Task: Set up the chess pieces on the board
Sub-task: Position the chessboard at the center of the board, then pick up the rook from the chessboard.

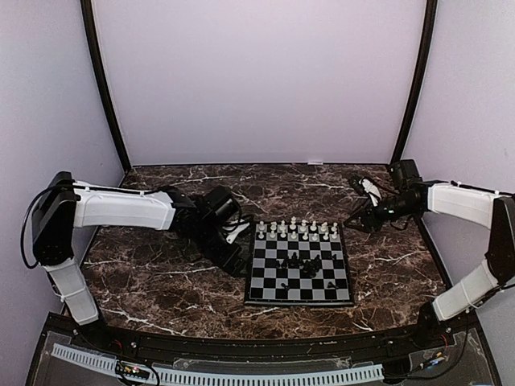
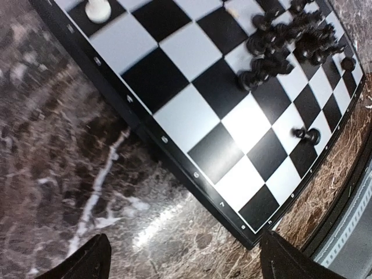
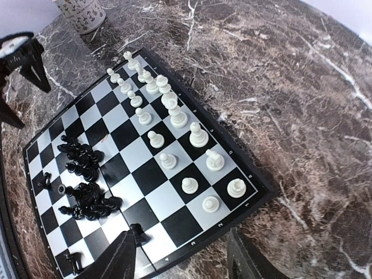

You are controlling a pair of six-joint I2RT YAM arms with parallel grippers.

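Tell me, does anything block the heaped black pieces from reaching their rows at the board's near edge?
Nothing visible does. The black pieces lie heaped mid-board, and the squares toward the near edge of the board hold only two stray black pieces.

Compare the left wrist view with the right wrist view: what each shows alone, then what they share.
Left wrist only: a pale ribbed strip past the table edge. Right wrist only: two rows of standing white pieces, a patterned cup, the open right pincer. Both: the board, the heap of black pieces, the marble tabletop.
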